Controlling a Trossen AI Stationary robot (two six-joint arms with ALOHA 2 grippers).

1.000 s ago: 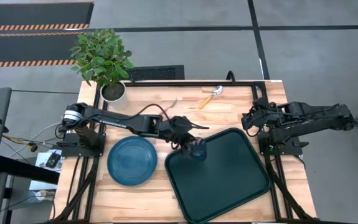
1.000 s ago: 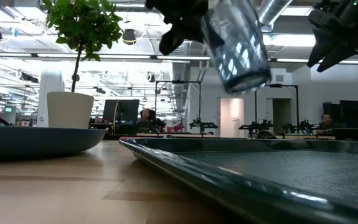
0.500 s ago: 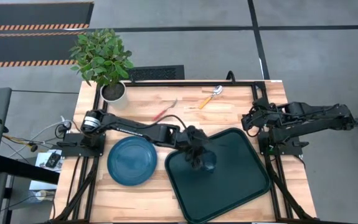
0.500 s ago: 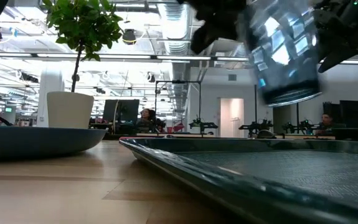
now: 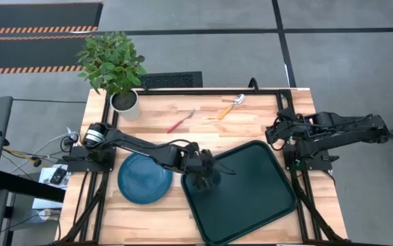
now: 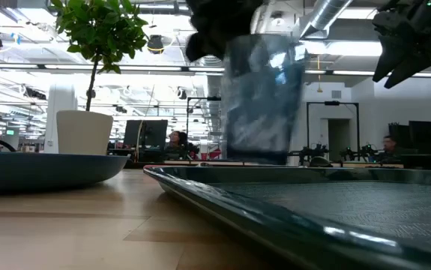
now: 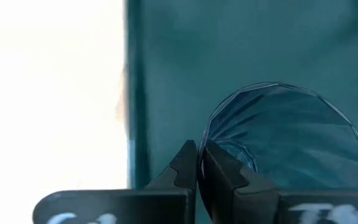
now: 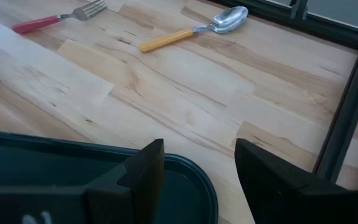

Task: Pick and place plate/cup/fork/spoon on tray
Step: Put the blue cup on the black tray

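Tray (image 5: 251, 198) under cup (image 7: 291, 149), left gripper (image 7: 197, 165) pinching rim

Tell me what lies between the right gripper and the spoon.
Only bare tabletop between the right gripper and the spoon, clearest in the right wrist view.

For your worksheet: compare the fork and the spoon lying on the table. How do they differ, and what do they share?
The fork has a red handle and a pronged head; the spoon has an orange handle and an oval bowl. From above, the fork lies nearer the plant pot, the spoon nearer the right gripper. Both are slim, silver-headed, flat on the wood, off the tray.
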